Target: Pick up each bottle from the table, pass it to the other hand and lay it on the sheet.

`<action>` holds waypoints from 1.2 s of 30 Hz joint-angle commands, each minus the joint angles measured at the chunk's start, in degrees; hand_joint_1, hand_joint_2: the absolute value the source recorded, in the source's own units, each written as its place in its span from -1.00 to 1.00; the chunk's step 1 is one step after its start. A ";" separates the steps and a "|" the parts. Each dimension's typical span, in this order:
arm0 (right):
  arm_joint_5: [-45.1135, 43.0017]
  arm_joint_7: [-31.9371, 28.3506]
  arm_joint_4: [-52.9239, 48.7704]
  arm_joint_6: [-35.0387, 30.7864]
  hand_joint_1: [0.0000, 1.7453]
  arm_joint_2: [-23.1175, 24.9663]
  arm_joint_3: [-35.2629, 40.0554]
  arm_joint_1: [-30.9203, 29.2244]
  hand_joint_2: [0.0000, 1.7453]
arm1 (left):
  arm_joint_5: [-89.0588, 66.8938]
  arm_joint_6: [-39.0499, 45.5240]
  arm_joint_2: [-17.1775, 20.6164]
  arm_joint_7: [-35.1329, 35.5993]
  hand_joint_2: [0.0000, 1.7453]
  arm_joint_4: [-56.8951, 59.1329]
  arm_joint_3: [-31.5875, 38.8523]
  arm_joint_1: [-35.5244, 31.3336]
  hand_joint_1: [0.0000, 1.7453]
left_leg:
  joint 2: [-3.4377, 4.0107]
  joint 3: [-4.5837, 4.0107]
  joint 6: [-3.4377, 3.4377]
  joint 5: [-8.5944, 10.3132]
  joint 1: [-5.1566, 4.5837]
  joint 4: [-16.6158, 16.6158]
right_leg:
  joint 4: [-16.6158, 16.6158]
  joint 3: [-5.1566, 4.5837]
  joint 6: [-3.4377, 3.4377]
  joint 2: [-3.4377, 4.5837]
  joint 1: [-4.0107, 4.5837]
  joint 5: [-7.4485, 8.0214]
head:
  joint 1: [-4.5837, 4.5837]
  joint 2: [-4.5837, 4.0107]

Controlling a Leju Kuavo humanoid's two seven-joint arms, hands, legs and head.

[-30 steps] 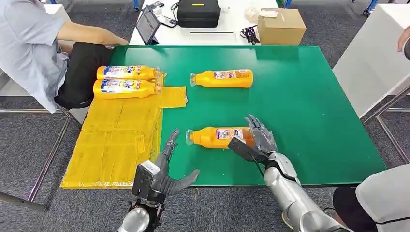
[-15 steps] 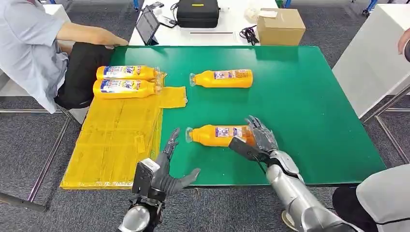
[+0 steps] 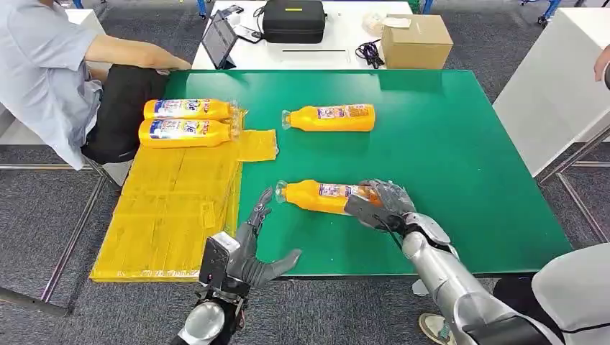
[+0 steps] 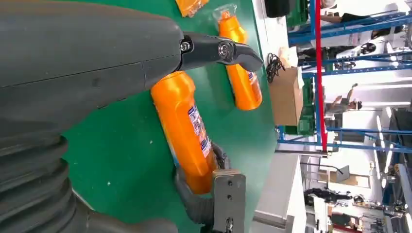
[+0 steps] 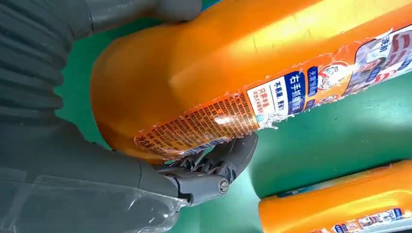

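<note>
An orange bottle (image 3: 316, 195) (image 4: 187, 126) (image 5: 243, 63) lies near the front of the green table (image 3: 467, 158), cap end to the left. My right hand (image 3: 381, 201) grips its base, with fingers (image 5: 214, 170) curled under it. My left hand (image 3: 248, 251) (image 4: 97, 63) is held open at the table's front edge, just short of the bottle's cap and holding nothing. A second orange bottle (image 3: 331, 117) (image 4: 240, 73) lies farther back on the table. Two more bottles (image 3: 188, 108) (image 3: 185, 132) lie side by side on the far end of the yellow sheet (image 3: 173, 208).
A person (image 3: 43, 65) sits at the left, close to the sheet's far end. Behind the green table stands a white table with a black case (image 3: 293, 20), a tablet (image 3: 219, 39) and a cardboard box (image 3: 417, 39). Another person (image 3: 575, 295) is at the lower right.
My right hand's fingers have closed around the near bottle's base, and the bottle has shifted slightly away from the front edge. My left hand has barely moved.
</note>
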 commanded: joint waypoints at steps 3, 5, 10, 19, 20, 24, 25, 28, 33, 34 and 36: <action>-0.06 0.20 5.04 1.45 1.00 -0.34 2.35 0.96 1.00 | 0.15 -0.12 1.36 0.07 1.00 3.24 -1.08 -2.11 -1.00 | -0.10 0.17 -0.13 -0.03 0.11 -0.05 | -0.10 0.25 -0.15 -0.12 0.12 -0.04 | 0.00 0.00; -0.06 0.20 5.04 1.45 1.00 -0.34 2.35 0.96 1.00 | 0.15 -0.12 1.36 0.07 1.00 3.24 -1.08 -2.11 -1.00 | -0.10 0.17 -0.13 -0.03 0.12 -0.06 | -0.11 0.24 -0.15 -0.12 0.13 -0.04 | 0.02 0.00; -0.50 0.12 4.96 1.88 1.00 -0.48 2.41 0.79 1.00 | 0.54 -0.37 1.36 0.15 1.00 3.27 -1.11 -2.30 -1.00 | -0.09 0.17 -0.11 -0.02 0.09 -0.06 | -0.10 0.23 -0.12 -0.11 0.10 -0.04 | 0.00 0.00; -4.12 -1.76 3.18 1.14 0.96 0.22 0.44 1.40 1.00 | 3.43 1.12 -0.08 -2.17 1.00 2.61 0.66 -1.75 -1.00 | -0.08 0.20 -0.12 -0.04 0.10 -0.07 | -0.11 0.26 -0.14 -0.10 0.11 -0.04 | 0.00 0.00; -4.82 -2.10 2.61 1.03 0.96 0.40 0.00 1.64 1.00 | 4.39 1.55 -0.46 -2.80 1.00 2.36 1.07 -1.46 -1.00 | -0.07 0.18 -0.10 -0.03 0.08 -0.05 | -0.09 0.24 -0.12 -0.08 0.09 -0.04 | 0.02 0.00; -10.74 -3.86 -3.60 1.18 0.68 2.04 -3.11 4.99 1.00 | 15.00 14.05 -4.16 -6.91 1.00 11.74 9.18 -1.09 -1.00 | 0.00 0.19 -0.11 -0.06 0.11 -0.06 | -0.12 0.25 -0.13 -0.02 0.12 -0.04 | 0.02 0.00; -11.37 -3.54 -4.06 1.24 0.78 1.91 -2.85 5.21 1.00 | 17.58 13.63 -4.01 -7.12 1.00 14.07 9.72 -1.22 -1.00 | 0.02 0.29 -0.15 -0.07 0.14 -0.13 | -0.20 0.36 -0.19 0.01 0.15 -0.03 | 0.02 0.00; -13.06 -4.17 -3.76 0.88 0.96 1.99 -3.58 4.69 1.00 | 20.44 13.58 -3.94 -9.30 1.00 15.51 10.65 -0.86 -1.00 | 0.08 0.27 -0.13 -0.06 0.06 -0.14 | -0.14 0.30 -0.14 0.08 0.07 -0.02 | 0.00 0.00; -13.74 -4.55 -2.78 1.34 1.00 2.40 -3.17 3.67 1.00 | 23.54 14.02 -3.89 -7.89 1.00 14.22 10.51 -1.01 -1.00 | 0.00 0.03 -0.09 -0.05 0.08 -0.03 | -0.05 0.08 -0.10 0.09 0.08 -0.03 | 0.02 0.00; -13.74 -4.55 -2.78 1.34 1.00 2.40 -3.17 3.67 1.00 | 23.54 14.02 -3.89 -7.89 1.00 14.22 10.51 -1.01 -1.00 | 0.05 0.08 -0.12 -0.10 0.12 -0.01 | -0.07 0.15 -0.13 0.14 0.12 -0.04 | 0.00 0.00; -13.83 -4.67 -2.62 1.27 0.94 2.49 -3.09 3.61 1.00 | 24.08 14.05 -3.86 -7.68 1.00 14.29 10.51 -1.09 -1.00 | 0.08 0.10 -0.14 -0.11 0.12 -0.01 | -0.07 0.16 -0.15 0.15 0.12 -0.06 | 0.02 0.00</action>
